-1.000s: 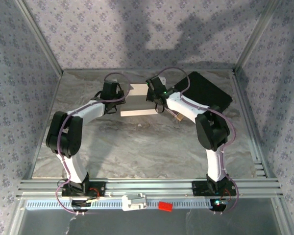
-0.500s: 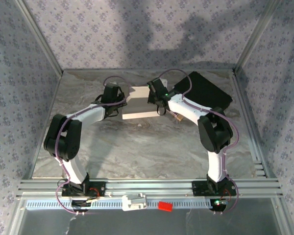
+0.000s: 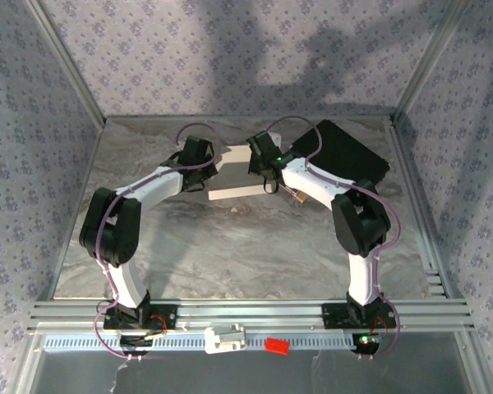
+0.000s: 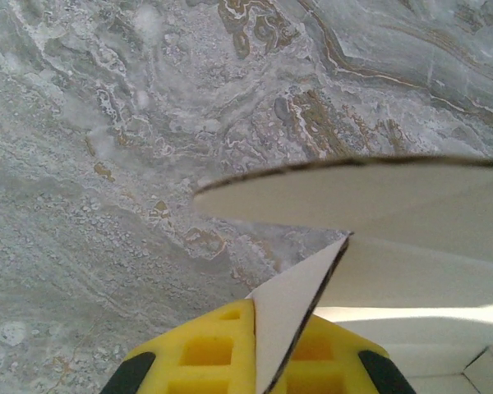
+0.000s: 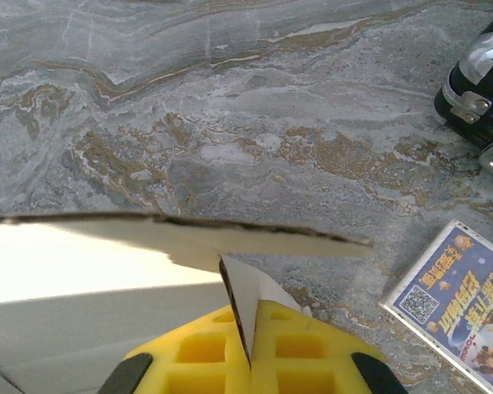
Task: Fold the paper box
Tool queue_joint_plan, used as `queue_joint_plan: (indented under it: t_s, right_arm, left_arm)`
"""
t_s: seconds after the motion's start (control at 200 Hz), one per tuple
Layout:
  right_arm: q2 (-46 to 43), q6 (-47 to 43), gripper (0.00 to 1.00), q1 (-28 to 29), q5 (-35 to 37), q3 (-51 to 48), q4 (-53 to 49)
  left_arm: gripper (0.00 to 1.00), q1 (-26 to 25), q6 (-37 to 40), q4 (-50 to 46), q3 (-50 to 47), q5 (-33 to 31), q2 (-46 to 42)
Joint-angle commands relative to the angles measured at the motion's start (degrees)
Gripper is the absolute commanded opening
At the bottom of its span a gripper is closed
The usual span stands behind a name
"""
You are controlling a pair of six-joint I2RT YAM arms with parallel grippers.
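The white paper box (image 3: 234, 172) is held up off the marble table between the two arms at the back middle. My left gripper (image 3: 207, 167) is shut on a flap at its left end; in the left wrist view that flap (image 4: 300, 304) stands pinched between the yellow pads (image 4: 201, 353), with a curved panel (image 4: 370, 193) above. My right gripper (image 3: 263, 168) is shut on a flap at the right end; in the right wrist view the flap (image 5: 251, 300) sits between the yellow pads (image 5: 312, 349), under a long panel edge (image 5: 189, 234).
A black rectangular case (image 3: 349, 152) lies at the back right of the table. A small purple printed packet (image 5: 456, 295) lies on the marble right of the right gripper, with a black and silver object (image 5: 481, 82) beyond it. Metal rails (image 3: 246, 312) edge the front.
The left gripper has shifted only a little, and the paper box between the grippers has kept about the same height and shape. The right gripper has stayed nearly still.
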Motion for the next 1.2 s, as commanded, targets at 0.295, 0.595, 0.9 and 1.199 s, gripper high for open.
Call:
queue_joint_plan:
  t_s: [0.295,0.595,0.9,1.199]
  right_arm:
    - [-6.12,-3.10,0.00,2.08,-8.50,-12.85,9.89]
    - [-7.04,1.94,0.26,1.69,-8.10,-4.89,-7.06]
    - [-12.89,10.87,0.50,0.78,-10.20,-2.85,-18.58]
    - [-15.75,14.09,0.59,0.30,-12.80,-5.90,-18.80]
  left_arm:
    - [0.00,-8.01,1.91,23.07,-20.29,1.02,-6.07]
    - [0.00,-8.99,3.08,20.20,-21.40,-2.62,-5.31]
    - [0.00,-9.72,3.52,18.63,-19.94,-4.33,-4.86]
    - [0.00,-10.64,3.59,18.36,-19.39,-5.41,-4.65]
